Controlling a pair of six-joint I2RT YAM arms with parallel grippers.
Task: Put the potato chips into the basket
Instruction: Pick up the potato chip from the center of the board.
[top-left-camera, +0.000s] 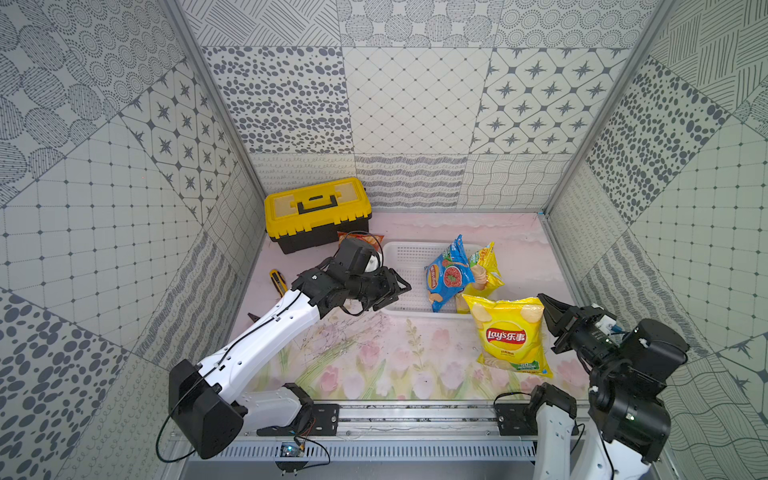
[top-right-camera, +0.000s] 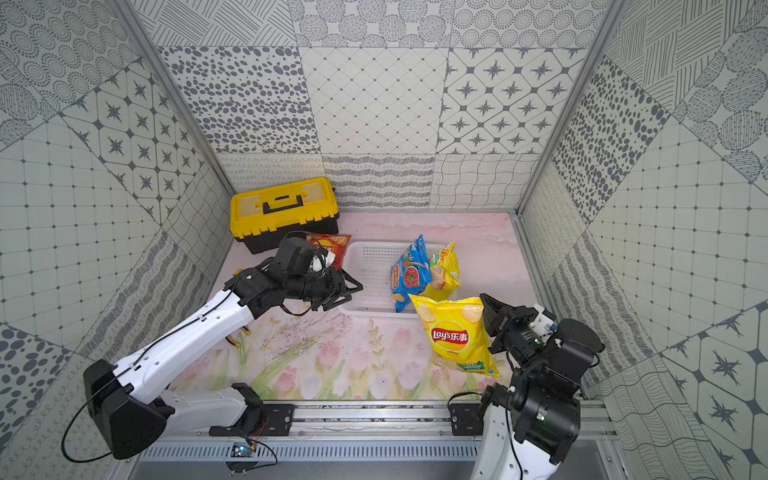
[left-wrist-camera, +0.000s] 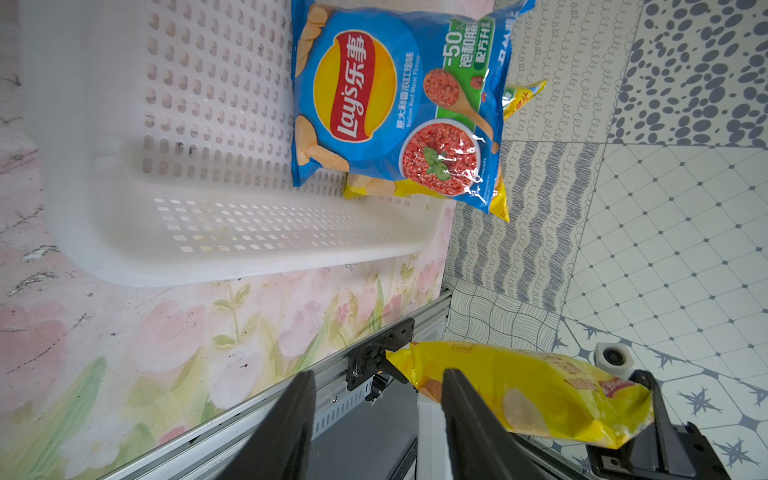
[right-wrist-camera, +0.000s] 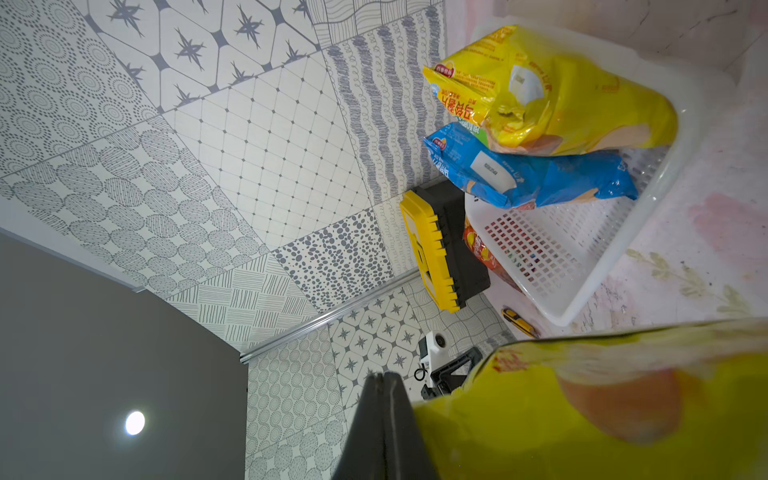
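The white basket (top-left-camera: 400, 254) stands mid-table. A blue bag of potato chips (top-left-camera: 446, 277) and a small yellow bag (top-left-camera: 485, 266) lean inside its right end, also in the left wrist view as blue bag (left-wrist-camera: 390, 95). A larger yellow bag (top-left-camera: 509, 332) hangs just in front of the basket's right near corner. My right gripper (top-left-camera: 545, 306) is shut on its upper right edge; the pinched jaws (right-wrist-camera: 384, 376) show beside the bag (right-wrist-camera: 602, 415). A red-orange bag (top-right-camera: 329, 245) lies behind the left arm by the toolbox. My left gripper (top-left-camera: 400, 291) is open and empty over the basket's left near rim.
A yellow-and-black toolbox (top-left-camera: 318, 210) stands at the back left. A yellow utility knife (top-left-camera: 277, 283) lies on the floral mat left of the left arm. The enclosure walls close in on three sides, and the metal rail (top-left-camera: 415, 411) runs along the front.
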